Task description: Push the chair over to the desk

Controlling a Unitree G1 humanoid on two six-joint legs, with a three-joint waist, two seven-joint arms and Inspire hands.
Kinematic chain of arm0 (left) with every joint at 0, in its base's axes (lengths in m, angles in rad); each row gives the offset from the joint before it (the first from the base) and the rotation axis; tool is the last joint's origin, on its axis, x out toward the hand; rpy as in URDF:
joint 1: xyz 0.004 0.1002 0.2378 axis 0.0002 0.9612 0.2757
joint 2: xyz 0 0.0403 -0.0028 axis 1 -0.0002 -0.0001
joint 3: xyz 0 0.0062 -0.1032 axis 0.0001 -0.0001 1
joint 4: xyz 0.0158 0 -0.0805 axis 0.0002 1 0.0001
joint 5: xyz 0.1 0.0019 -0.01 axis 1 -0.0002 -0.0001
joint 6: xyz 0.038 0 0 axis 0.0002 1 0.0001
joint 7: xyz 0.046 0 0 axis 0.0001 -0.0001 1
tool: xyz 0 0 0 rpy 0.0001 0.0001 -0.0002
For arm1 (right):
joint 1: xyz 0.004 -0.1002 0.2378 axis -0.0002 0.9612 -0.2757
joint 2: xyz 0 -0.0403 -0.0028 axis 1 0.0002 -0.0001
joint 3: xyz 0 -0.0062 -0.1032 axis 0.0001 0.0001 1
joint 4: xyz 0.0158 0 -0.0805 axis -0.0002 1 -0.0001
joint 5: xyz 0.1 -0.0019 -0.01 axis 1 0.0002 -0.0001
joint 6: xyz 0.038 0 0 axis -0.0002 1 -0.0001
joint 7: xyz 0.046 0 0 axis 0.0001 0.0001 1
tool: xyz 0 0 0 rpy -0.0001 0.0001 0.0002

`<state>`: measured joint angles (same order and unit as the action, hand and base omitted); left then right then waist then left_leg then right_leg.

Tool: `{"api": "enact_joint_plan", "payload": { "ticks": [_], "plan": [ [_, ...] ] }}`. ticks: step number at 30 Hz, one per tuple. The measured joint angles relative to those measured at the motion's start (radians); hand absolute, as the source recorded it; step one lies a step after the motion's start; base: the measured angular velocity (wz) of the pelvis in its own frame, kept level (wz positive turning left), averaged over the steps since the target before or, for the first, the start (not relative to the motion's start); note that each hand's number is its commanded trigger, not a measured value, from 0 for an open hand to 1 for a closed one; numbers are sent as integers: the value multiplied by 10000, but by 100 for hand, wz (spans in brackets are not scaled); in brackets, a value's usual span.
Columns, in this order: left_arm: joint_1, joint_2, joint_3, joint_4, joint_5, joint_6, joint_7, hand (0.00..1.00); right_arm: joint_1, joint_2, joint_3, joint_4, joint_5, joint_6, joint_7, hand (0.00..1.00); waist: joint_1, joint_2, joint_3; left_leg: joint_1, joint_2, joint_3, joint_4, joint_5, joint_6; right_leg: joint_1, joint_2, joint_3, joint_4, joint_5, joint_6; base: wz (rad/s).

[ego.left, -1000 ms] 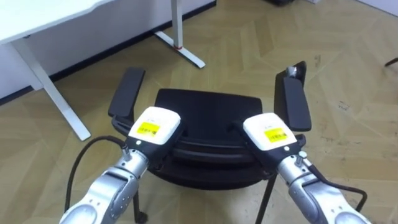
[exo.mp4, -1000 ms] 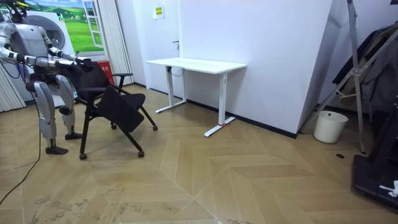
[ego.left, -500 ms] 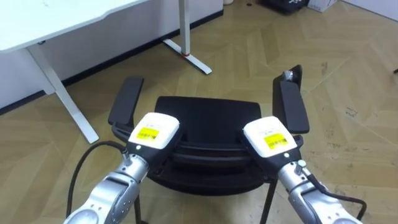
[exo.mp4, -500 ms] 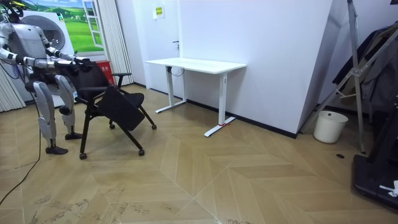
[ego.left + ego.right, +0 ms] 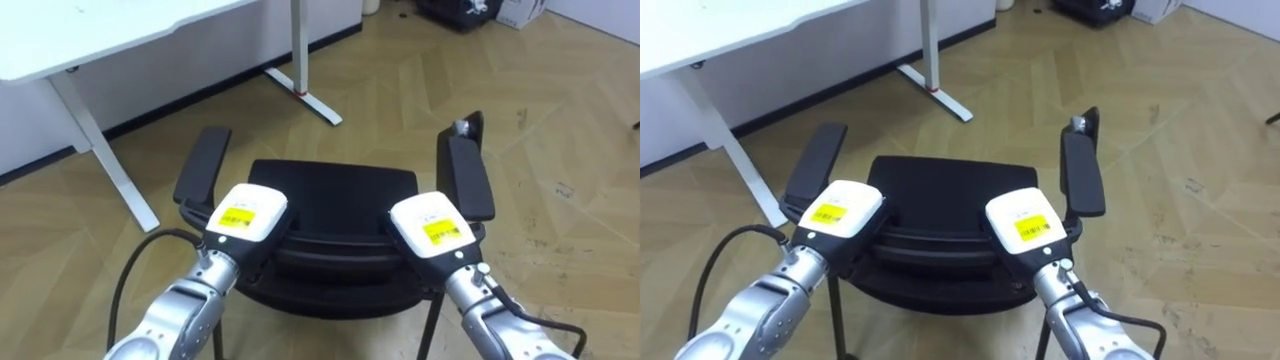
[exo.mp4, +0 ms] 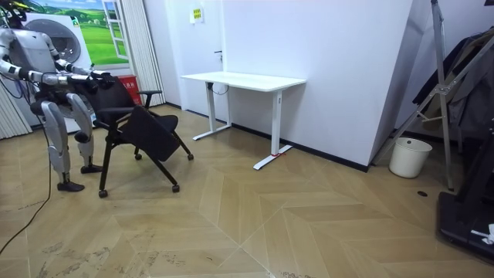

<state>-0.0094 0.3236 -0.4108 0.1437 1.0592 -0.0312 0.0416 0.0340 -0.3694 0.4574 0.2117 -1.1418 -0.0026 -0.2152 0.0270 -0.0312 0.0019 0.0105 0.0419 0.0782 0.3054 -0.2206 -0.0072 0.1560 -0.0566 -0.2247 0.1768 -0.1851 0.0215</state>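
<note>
A black chair (image 5: pixel 335 195) with two padded armrests stands right before me, its seat facing away toward the desk. My left hand (image 5: pixel 245 212) and my right hand (image 5: pixel 432 224) rest side by side on the top of its backrest, backs up, and their fingers are hidden over the backrest's edge. In the room view I stand upright at the room view's left, arms stretched forward to the chair (image 6: pixel 147 131), whose backrest leans a little toward me.
A white desk (image 5: pixel 90 30) on slim legs stands ahead on the left, with its foot (image 5: pixel 318 103) on the wooden floor just beyond the chair. A white bin (image 6: pixel 409 157) and a dark rack stand far off at the room view's right.
The desk's leg and foot have come slightly nearer in the eye view, so the chair and I have edged toward the desk. Both hands stay on the backrest.
</note>
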Motion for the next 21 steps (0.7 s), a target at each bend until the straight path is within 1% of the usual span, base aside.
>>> {"api": "enact_joint_plan", "payload": {
  "ticks": [1,2,3,4,5,7,8,9,10,11,12,13,14,15,16,17,18,19,20,21],
  "plan": [
    [25,3,62,-2,33,-44,-76,100,37,121,-39,75,1,-20,0,100,36,-8,5,-83,110,-74,365,-177,-59,16,86,-55,165,-123,-57,17],
    [46,15,84,-2,37,-58,-95,100,38,155,-44,110,13,-53,0,100,63,46,24,-155,181,-83,573,-273,-93,18,131,-87,252,-189,-96,12],
    [48,55,106,-1,36,-99,-100,100,21,185,-44,147,39,-116,2,100,97,6,7,-287,311,-116,957,-428,-159,9,176,-232,498,-357,-168,19],
    [42,77,126,12,35,-136,-104,100,20,210,-56,168,58,-185,1,100,85,24,45,-422,389,-87,1345,-504,-198,-25,217,-286,661,-545,-209,26],
    [34,78,128,49,34,-158,-97,100,32,212,-63,245,57,-211,-2,100,53,12,46,-499,421,-9,1544,-528,-201,-42,227,-324,767,-665,-206,41],
    [2,19,127,217,27,-203,-86,100,92,212,-84,359,31,-315,-115,100,-6,-10,47,-676,573,356,2085,-538,-195,-43,138,-540,1108,-1084,-219,40],
    [7,7,127,258,27,-208,-67,100,102,212,-83,387,31,-336,-157,100,-4,-5,49,-701,612,408,2194,-537,-193,-33,140,-588,1173,-1136,-237,27],
    [20,-2,126,341,25,-228,-41,100,130,213,-82,422,28,-392,-195,100,3,-2,45,-739,683,478,2328,-524,-199,34,148,-730,1206,-1191,-279,23],
    [63,-15,126,378,23,-233,0,100,146,213,-81,446,13,-421,-247,100,24,-10,33,-798,693,514,2388,-459,-232,26,140,-799,1288,-1265,-303,23],
    [65,-19,126,395,25,-233,37,100,149,211,-81,447,14,-432,-262,100,24,-38,45,-857,692,534,2461,-404,-233,12,121,-821,1356,-1306,-316,22],
    [83,-29,126,378,26,-232,119,100,161,209,-79,457,-7,-480,-273,100,25,-48,32,-1011,709,574,2683,-288,-207,17,104,-871,1368,-1331,-348,17],
    [136,-28,127,365,22,-234,180,100,178,189,-75,471,-15,-525,-360,100,41,-137,45,-1360,732,575,3022,-128,-196,29,69,-888,1382,-1346,-391,15],
    [153,-28,128,357,18,-240,208,100,186,177,-76,471,-31,-540,-414,100,32,-159,28,-1517,710,571,3129,-99,-214,10,28,-894,1384,-1335,-422,15],
    [155,-62,127,362,6,-279,227,100,200,82,-76,466,-33,-598,-545,100,13,-165,24,-1799,628,549,2660,-62,-263,-22,-38,-915,1386,-1321,-448,7],
    [207,-99,127,359,4,-318,272,100,206,-4,-77,464,-35,-638,-597,100,46,-176,1,-2111,489,555,1809,136,-216,-39,-99,-924,1401,-1384,-360,0],
    [252,-108,127,356,5,-346,299,100,232,-23,-76,465,-43,-638,-620,100,95,-135,5,-2229,490,567,1360,304,-169,-33,-134,-948,1412,-1425,-323,-34],
    [364,-126,128,312,20,-402,315,100,332,-42,-77,473,-51,-639,-665,100,337,-111,-59,-2360,504,587,877,896,-69,24,-250,-1049,1471,-1508,-222,-58],
    [526,-120,134,205,41,-418,340,100,444,-60,-74,445,-58,-659,-692,100,577,-99,-167,-2357,486,613,731,1268,-52,61,-400,-1108,1564,-1609,-45,-62],
    [581,-93,148,121,49,-419,346,100,468,-61,-73,430,-72,-675,-715,100,624,-97,-187,-2327,423,621,716,1400,-19,89,-479,-1168,1594,-1644,34,-37],
    [601,-19,167,12,37,-424,356,100,469,-61,-77,334,-95,-683,-726,100,582,-97,-186,-2292,226,603,717,1472,37,134,-619,-1250,1667,-1722,184,0]
  ]
}}
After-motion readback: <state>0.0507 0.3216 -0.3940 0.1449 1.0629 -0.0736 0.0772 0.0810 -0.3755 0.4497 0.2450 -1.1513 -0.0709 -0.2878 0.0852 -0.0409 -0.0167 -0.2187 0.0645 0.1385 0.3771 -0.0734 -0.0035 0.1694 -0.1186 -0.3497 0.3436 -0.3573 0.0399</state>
